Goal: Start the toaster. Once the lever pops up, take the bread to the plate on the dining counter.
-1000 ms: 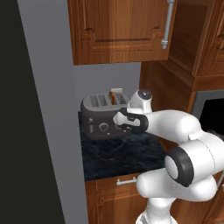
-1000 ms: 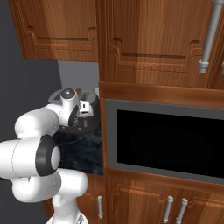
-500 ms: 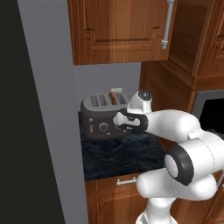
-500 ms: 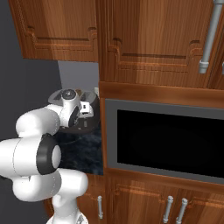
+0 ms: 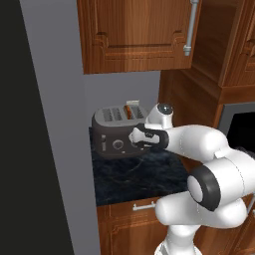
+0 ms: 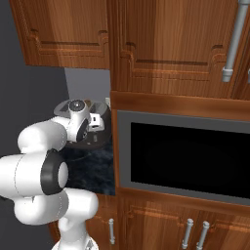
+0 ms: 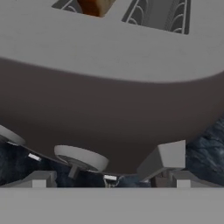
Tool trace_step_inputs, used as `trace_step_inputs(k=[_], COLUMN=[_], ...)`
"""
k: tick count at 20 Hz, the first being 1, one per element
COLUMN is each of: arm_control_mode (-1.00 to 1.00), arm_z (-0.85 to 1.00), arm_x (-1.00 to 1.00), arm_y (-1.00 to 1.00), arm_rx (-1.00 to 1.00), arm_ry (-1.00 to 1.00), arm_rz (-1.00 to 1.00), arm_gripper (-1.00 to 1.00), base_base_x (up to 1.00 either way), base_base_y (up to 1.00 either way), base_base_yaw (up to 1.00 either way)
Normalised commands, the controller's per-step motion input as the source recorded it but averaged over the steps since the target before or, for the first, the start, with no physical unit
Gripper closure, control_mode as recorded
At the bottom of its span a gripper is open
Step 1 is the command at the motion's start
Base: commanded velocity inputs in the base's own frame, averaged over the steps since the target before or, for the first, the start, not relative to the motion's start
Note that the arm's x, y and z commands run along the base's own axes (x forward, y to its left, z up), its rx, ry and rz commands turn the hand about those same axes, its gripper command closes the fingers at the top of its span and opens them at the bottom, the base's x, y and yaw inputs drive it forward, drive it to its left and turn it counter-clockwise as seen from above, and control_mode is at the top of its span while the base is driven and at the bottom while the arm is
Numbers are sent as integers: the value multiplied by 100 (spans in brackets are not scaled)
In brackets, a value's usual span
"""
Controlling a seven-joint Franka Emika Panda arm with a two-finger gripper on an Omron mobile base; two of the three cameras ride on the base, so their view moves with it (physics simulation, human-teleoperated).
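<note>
Claw (image 5: 133,141) spread wide, nothing between the fingers, parked right up against front face of toaster (image 5: 115,128) near its right end — whether it actually touches, can't tell. Hand view: two light grey fingertips (image 7: 168,156) low in frame, well apart, toaster (image 7: 109,96) front wall looming just ahead; one round grey knob (image 7: 81,157) between them, a lighter slanted grey piece near the right tip.

Toaster squat, dark grey w/ silver top, sits at back of small dark marble counter (image 5: 134,174), tucked against grey wall (image 5: 50,124) on its left. Bread (image 5: 130,110) stands upright in a slot toward toaster's right side, brown crust poking above the top; seen in hand view as orange-brown bit (image 7: 94,6) at top edge, empty slots w/ wire guides beside it.

Right base view: gripper (image 6: 93,128) and wrist in front of toaster (image 6: 100,108), mostly hiding it — silver top edge and parts of dark body visible past the hand.

Outward: wood wall cabinets (image 5: 134,35) above w/ metal bar handle (image 5: 190,27); black-glass built-in oven (image 6: 185,158) to the right in wood surround; drawer w/ small handle (image 5: 147,205) under counter.
</note>
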Motion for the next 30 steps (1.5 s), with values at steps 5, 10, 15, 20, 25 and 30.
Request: trace_step_inputs(k=[5, 10, 15, 20, 25, 30], arm_control_mode=[-100, -100, -100, -100, -100, -100], arm_z=[-8, -3, -8, -15, -17, -16], arm_x=[-6, -5, 0, 0, 0, 0], arm_y=[0, 0, 0, 0, 0, 0], arm_rx=[0, 0, 0, 0, 0, 0], arm_ry=[0, 0, 0, 0, 0, 0], arm_rz=[0, 0, 0, 0, 0, 0], arm_gripper=[-100, -100, -100, -100, -100, -100], base_base_x=[0, 0, 0, 0, 0, 0], base_base_y=[0, 0, 0, 0, 0, 0], base_base_yaw=[0, 0, 0, 0, 0, 0])
